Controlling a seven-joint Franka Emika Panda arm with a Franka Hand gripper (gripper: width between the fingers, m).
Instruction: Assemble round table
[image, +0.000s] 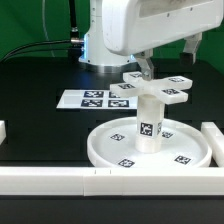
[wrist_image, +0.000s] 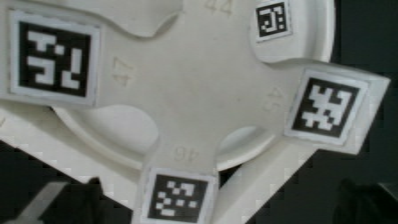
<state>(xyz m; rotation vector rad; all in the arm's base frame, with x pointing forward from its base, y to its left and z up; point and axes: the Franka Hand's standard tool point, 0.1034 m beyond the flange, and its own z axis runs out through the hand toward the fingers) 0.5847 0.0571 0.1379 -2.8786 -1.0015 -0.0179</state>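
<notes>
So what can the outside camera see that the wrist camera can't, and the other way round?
Only the exterior view shows the wider scene: the gripper hanging over the assembly, the post standing upright on the large disc, the marker board behind it, and the white rails along the table's edge.

Only the wrist view shows the top piece close up, with its tags large enough to read their patterns.

Both show that same white tagged piece, which sits on top of the post.

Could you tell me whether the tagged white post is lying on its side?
No, the post stands upright at the middle of the disc.
</notes>
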